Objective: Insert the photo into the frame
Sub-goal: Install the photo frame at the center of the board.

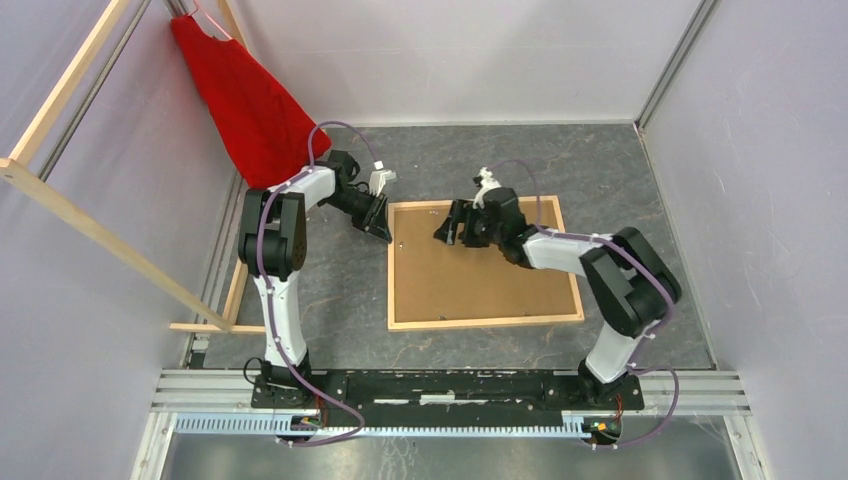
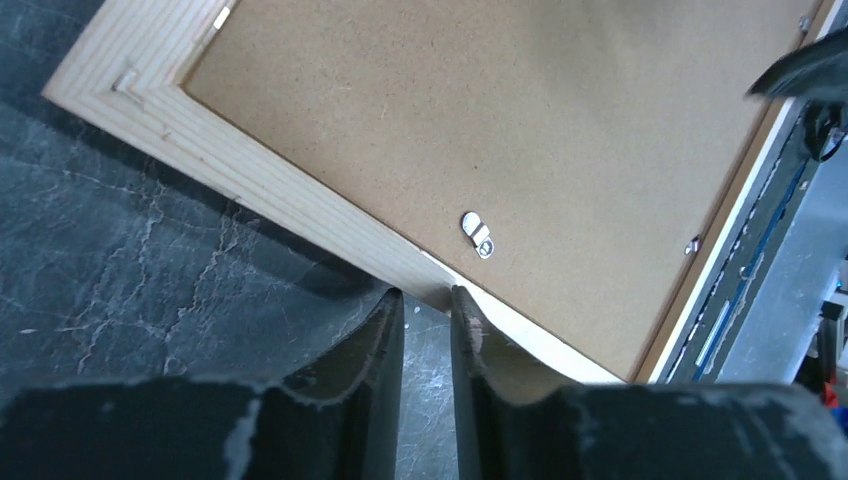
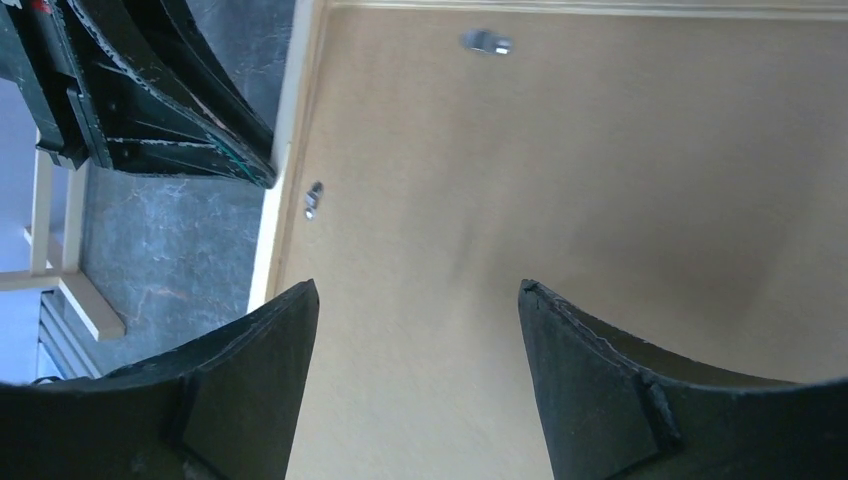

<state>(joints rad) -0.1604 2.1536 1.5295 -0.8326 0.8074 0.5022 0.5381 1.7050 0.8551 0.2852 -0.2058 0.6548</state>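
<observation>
Bright, even overhead light; faint soft shadows on bench (image 1: 340, 290). Top view sharp. Right wrist view blurred, backing board (image 3: 600, 200) washed pale.

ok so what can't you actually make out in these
the photo: seen in no view, maybe under the backing board filling the frame
left gripper, holding or not: left wrist, its own tips hide contact with the frame edge
frame's other rails: right wrist, cut off

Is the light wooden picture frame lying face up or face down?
Face down. The thin light-wood rectangular frame lies flat with its brown cardboard backing board upward and its small metal clips showing.
</observation>
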